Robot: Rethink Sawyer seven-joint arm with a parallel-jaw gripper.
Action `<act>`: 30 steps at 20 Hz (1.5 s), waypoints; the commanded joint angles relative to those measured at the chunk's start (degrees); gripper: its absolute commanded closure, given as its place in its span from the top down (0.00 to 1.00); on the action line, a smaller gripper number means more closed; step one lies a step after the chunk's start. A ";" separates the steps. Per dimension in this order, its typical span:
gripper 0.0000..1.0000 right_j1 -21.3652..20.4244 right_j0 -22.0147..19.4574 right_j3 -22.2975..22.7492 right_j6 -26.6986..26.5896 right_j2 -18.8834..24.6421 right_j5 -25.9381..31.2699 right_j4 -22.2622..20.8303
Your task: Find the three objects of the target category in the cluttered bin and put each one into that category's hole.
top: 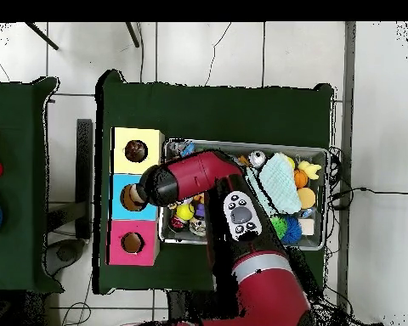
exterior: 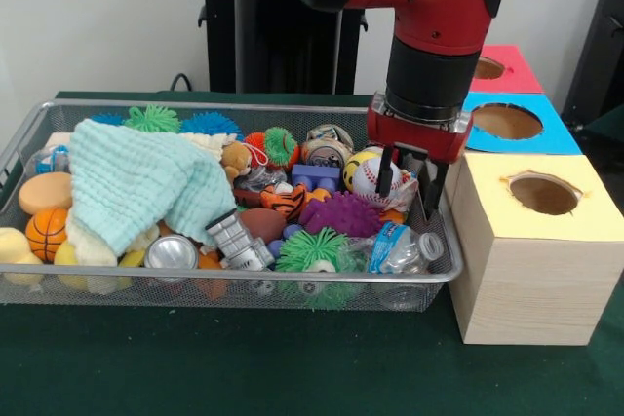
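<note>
The cluttered bin (exterior: 244,280) is a long wire-mesh basket on the green table; it also shows in the overhead view (top: 318,242). It holds a baseball (exterior: 367,172), a purple spiky ball (exterior: 341,213), a green spiky ball (exterior: 312,250), a small basketball (exterior: 46,231), a crushed plastic bottle (exterior: 402,250), a can (exterior: 172,252) and a mint cloth (exterior: 136,182). My gripper (exterior: 406,187) hangs open and empty over the bin's right end, fingertips just above the toys beside the baseball. In the overhead view the arm (top: 199,174) hides it.
Three wooden boxes with round holes stand beside the bin's right end: yellow top (exterior: 585,182), blue top (exterior: 546,138), red top (exterior: 517,70). In the overhead view they are yellow (top: 152,140), blue (top: 118,208) and pink (top: 148,255). The yellow box is close to my gripper.
</note>
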 commanded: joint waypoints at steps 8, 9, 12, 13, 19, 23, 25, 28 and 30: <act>1.00 -1.65 -5.16 7.40 -24.79 7.86 7.15 -5.14; 1.00 -2.10 -5.33 8.84 -24.39 7.65 6.13 -5.35; 1.00 -3.46 -5.18 11.45 -23.66 7.03 4.47 -5.94; 1.00 -3.35 -5.39 11.84 -23.71 7.12 4.51 -5.94; 1.00 -2.35 -6.57 12.06 -25.59 8.47 3.94 -7.47; 1.00 -1.21 -6.88 11.32 -25.57 9.01 3.17 -8.78; 1.00 -0.19 -6.82 10.38 -25.38 9.22 2.89 -9.54; 1.00 2.10 -5.92 8.16 -23.97 9.11 2.17 -10.61; 1.00 3.25 -4.69 7.03 -21.64 8.45 0.79 -11.67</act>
